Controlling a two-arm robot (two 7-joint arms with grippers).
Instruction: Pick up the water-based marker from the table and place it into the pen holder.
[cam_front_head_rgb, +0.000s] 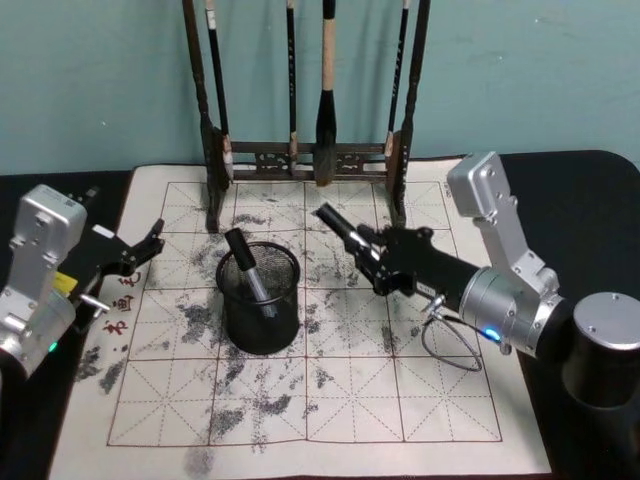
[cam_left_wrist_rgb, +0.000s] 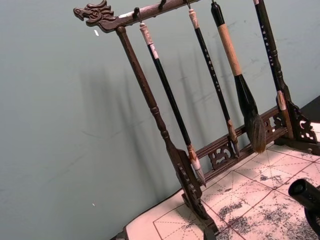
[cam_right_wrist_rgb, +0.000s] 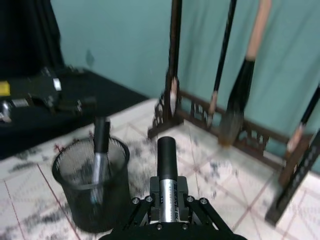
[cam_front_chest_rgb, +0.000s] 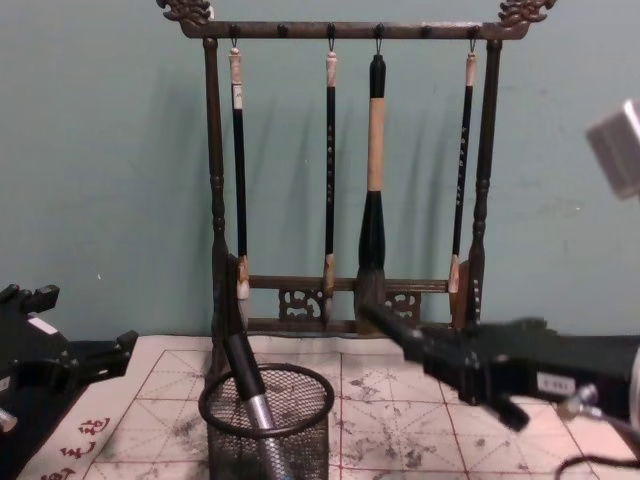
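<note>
My right gripper (cam_front_head_rgb: 388, 268) is shut on a water-based marker (cam_front_head_rgb: 340, 232) with a black cap and a silver barrel. It holds the marker tilted in the air, cap end forward, just right of the pen holder (cam_front_head_rgb: 228, 318) and a little above its rim. In the right wrist view the marker (cam_right_wrist_rgb: 166, 167) sticks out between the fingers, with the black mesh pen holder (cam_right_wrist_rgb: 75, 195) beside it. Another marker (cam_front_head_rgb: 247, 272) leans inside the holder. My left gripper (cam_front_head_rgb: 128, 262) hovers open at the left edge of the table (cam_front_head_rgb: 350, 400), holding nothing.
A tall dark wooden rack (cam_front_head_rgb: 300, 158) hung with several brushes stands at the back of the mat, close behind the holder and the held marker. A grey cable loop (cam_front_head_rgb: 450, 352) hangs under my right wrist. The mat's front half is open.
</note>
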